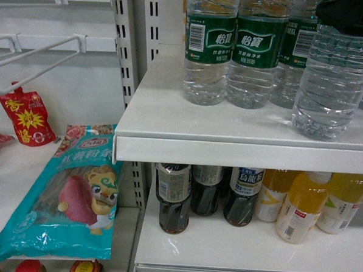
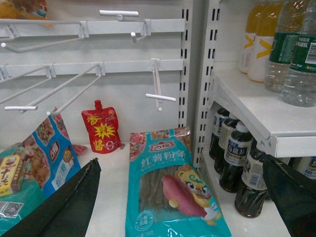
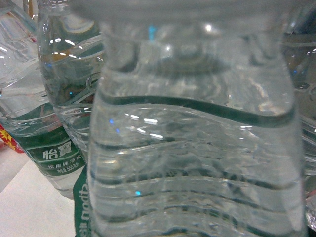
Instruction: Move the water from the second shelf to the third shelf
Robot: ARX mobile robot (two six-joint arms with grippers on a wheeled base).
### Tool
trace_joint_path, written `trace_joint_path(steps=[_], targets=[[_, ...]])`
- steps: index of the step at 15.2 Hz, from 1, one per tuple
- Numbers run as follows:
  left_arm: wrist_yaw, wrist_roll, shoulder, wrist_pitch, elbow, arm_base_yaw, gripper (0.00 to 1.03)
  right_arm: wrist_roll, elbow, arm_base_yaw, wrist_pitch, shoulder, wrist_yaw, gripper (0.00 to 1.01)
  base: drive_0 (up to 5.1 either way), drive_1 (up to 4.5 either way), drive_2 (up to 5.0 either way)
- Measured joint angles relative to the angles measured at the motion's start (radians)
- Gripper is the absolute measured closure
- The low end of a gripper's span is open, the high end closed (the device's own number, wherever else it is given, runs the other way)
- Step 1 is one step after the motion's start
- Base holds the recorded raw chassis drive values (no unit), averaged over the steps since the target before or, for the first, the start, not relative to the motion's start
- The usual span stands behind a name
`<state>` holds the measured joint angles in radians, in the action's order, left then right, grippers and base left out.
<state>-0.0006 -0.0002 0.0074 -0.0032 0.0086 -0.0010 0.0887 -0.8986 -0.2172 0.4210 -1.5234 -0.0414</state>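
The water (image 1: 333,83), a clear ribbed bottle, stands at the front right of the upper white shelf (image 1: 230,129). My right gripper (image 1: 352,14) is a black shape over its upper part, covering the label. In the right wrist view the water (image 3: 192,148) fills the frame right against the camera, and the fingers are hidden. Several more green-labelled water bottles (image 1: 210,52) stand in a row behind it. My left gripper (image 2: 177,197) is open, its black fingers (image 2: 64,207) spread wide above a teal packet (image 2: 168,187), and it holds nothing.
Dark tea bottles (image 1: 174,196) and yellow drinks (image 1: 299,206) stand on the shelf below (image 1: 224,251). To the left, a teal packet (image 1: 68,197) and a red pouch (image 1: 25,118) lie under white wire hooks (image 1: 39,55). A slotted upright (image 1: 122,47) divides the bays.
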Motion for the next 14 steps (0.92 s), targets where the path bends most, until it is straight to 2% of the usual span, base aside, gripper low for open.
trace_joint_path(steps=[6,7,8,11,12,14], targets=[[0.0,0.0,0.0,0.0,0.0,0.0,0.05,0.0,-0.018,0.0,0.018,-0.029,0.004,0.58,0.0,0.0,0.0],[0.0,0.0,0.0,0.0,0.0,0.0,0.05,0.0,-0.018,0.0,0.018,-0.029,0.004,0.53,0.0,0.0,0.0],[0.0,0.0,0.0,0.0,0.0,0.0,0.05,-0.003,-0.016,0.001,0.018,-0.029,0.004,0.39,0.0,0.0,0.0],[0.0,0.0,0.0,0.0,0.0,0.0,0.05,-0.003,-0.016,0.002,0.024,-0.021,-0.004,0.05,0.0,0.0,0.0],[0.0,0.0,0.0,0.0,0.0,0.0,0.05,-0.007,-0.015,0.002,0.028,-0.016,-0.008,0.01,0.0,0.0,0.0],[0.0,0.0,0.0,0.0,0.0,0.0,0.05,-0.026,0.009,0.002,0.016,0.023,-0.011,0.03,0.0,0.0,0.0]])
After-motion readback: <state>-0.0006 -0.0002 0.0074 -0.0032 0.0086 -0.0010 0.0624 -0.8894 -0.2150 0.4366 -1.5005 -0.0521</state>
